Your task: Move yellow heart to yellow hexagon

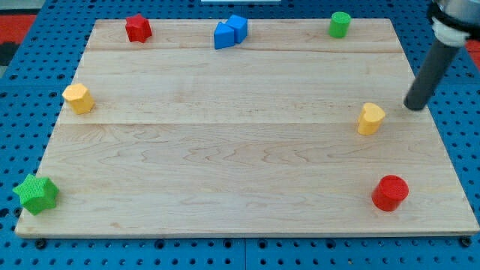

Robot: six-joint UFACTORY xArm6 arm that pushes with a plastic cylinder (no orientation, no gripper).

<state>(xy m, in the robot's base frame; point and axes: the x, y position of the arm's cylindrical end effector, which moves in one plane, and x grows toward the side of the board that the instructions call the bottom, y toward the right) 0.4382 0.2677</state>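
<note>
The yellow heart [370,118] lies on the wooden board [240,180] at the view's right, about mid-height. The yellow hexagon [78,98] lies at the board's left edge, far across from the heart. My tip [415,106] touches the board to the right of the heart and slightly above it, a short gap apart from it. The dark rod rises from the tip toward the view's top right corner.
A red star [138,28], two touching blue blocks [229,32] and a green cylinder [340,24] stand along the top edge. A green star [36,193] sits at the bottom left corner, a red cylinder [390,193] at the bottom right. Blue pegboard surrounds the board.
</note>
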